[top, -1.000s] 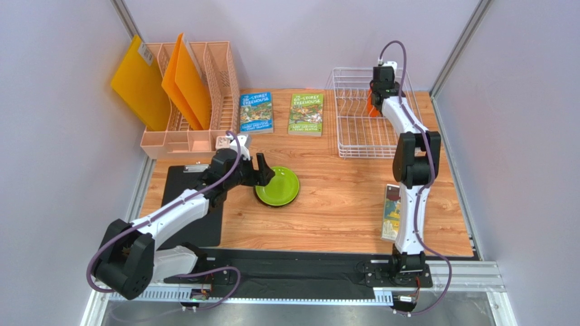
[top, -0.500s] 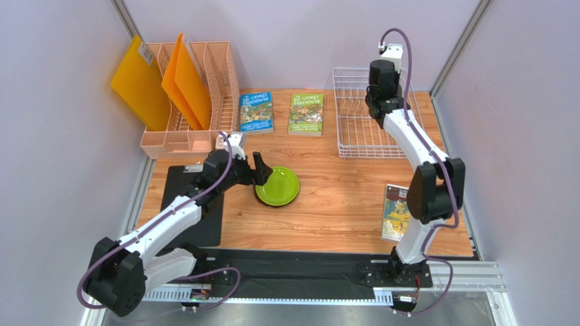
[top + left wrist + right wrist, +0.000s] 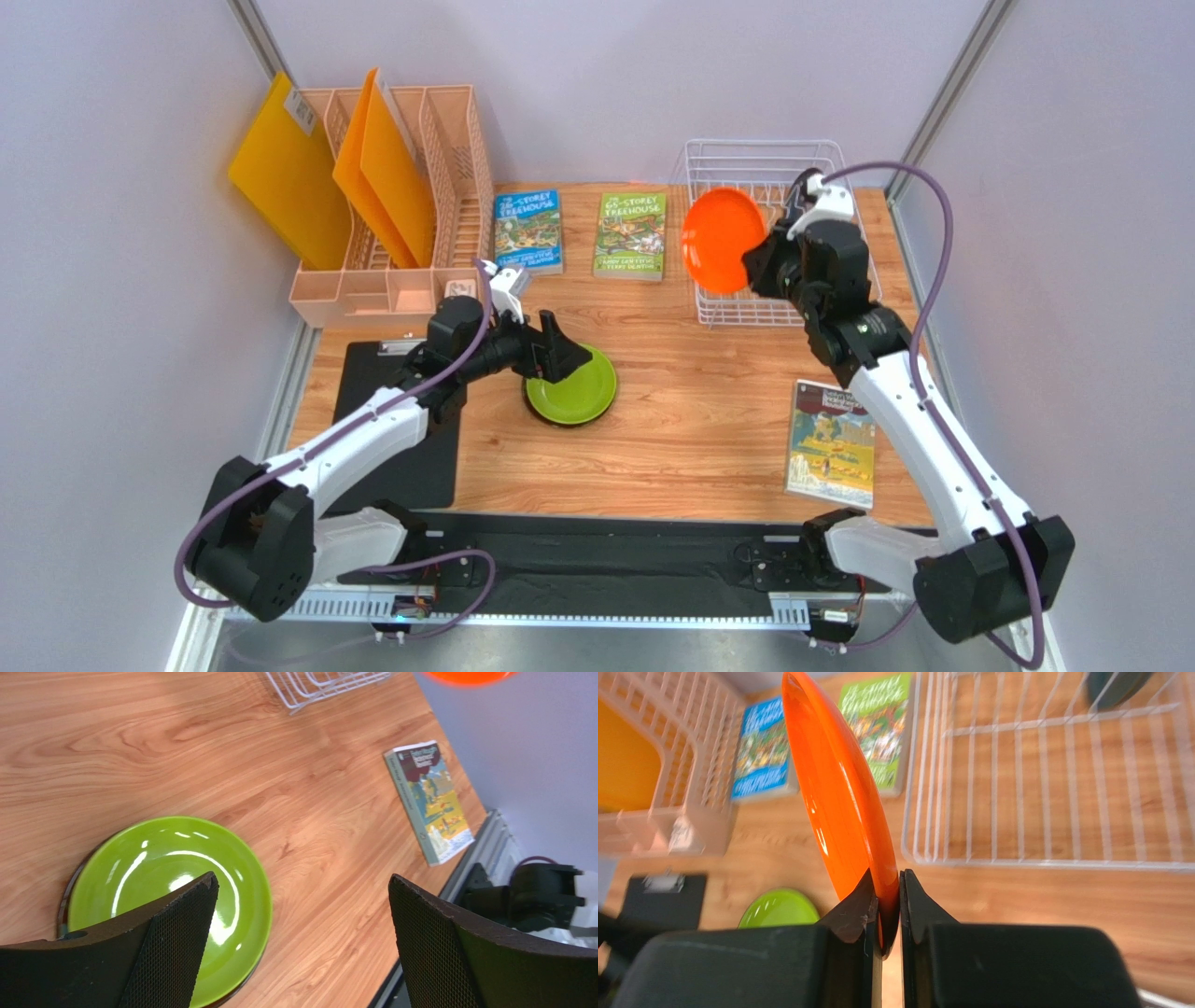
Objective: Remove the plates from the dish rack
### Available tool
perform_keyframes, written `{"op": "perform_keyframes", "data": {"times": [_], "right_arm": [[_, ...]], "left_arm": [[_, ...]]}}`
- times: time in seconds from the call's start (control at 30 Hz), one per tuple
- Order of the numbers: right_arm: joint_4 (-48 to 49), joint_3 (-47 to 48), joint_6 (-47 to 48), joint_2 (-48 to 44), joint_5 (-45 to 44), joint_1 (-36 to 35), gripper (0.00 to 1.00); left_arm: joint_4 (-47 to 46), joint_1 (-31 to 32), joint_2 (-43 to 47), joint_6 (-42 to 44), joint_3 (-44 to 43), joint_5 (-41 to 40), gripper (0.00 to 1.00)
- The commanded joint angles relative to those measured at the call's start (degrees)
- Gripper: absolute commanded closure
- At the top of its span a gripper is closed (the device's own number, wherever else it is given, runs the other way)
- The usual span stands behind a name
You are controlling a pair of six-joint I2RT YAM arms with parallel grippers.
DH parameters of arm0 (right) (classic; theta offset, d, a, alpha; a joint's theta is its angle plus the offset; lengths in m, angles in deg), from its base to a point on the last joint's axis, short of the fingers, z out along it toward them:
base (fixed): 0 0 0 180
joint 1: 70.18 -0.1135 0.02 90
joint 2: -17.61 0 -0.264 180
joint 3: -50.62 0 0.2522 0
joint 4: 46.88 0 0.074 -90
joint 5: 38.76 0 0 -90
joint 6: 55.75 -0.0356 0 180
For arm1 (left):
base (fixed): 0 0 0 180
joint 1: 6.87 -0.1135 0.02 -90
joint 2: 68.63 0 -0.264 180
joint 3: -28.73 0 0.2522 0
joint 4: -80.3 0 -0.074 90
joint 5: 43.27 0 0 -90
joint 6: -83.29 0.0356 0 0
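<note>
My right gripper (image 3: pixel 762 261) is shut on the rim of the orange plate (image 3: pixel 721 238) and holds it on edge in the air over the front-left part of the white wire dish rack (image 3: pixel 758 144). In the right wrist view the orange plate (image 3: pixel 836 791) is pinched between my fingers (image 3: pixel 887 897). The rack (image 3: pixel 1046 798) lies behind it with a dark teal plate (image 3: pixel 1115 686) at its far end. The lime green plate (image 3: pixel 572 385) lies flat on the table with a dark rim under it. My left gripper (image 3: pixel 544 350) is open well above it (image 3: pixel 161 889).
A peach slotted organiser (image 3: pixel 446 168) with orange folders stands at the back left. Two books (image 3: pixel 528 231) (image 3: pixel 631 234) lie at the back middle. Another book (image 3: pixel 831 441) lies at the right front. A black clipboard (image 3: pixel 400 434) lies under my left arm.
My right gripper has lifted the orange plate out of the rack and drawn it toward the front left. My left gripper has shifted slightly right over the green plate, still open.
</note>
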Motion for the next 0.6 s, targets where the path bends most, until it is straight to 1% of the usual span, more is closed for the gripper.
{"op": "perform_keyframes", "data": {"times": [0.0,0.17,0.3,0.4,0.57], "right_arm": [[2.6,-7.7,-7.1,-3.9,12.9,-1.0,1.00],[5.2,-15.6,-10.0,-7.6,18.1,-2.4,1.00],[5.4,-18.1,-11.7,-9.6,20.3,-2.9,1.00],[6.7,-20.3,-13.6,-11.2,22.9,-3.0,1.00],[8.5,-22.8,-16.5,-12.7,26.1,-3.4,0.99]], "left_arm": [[-11.9,0.2,-3.6,-8.0,-1.0,6.4,0.05],[-17.3,1.2,-8.2,-12.4,-0.1,6.8,0.05],[-21.4,2.0,-11.8,-13.9,0.0,5.9,0.06],[-24.2,3.1,-14.1,-15.2,0.1,4.3,0.11],[-27.6,4.9,-16.8,-16.8,-0.3,2.8,0.11]]}}
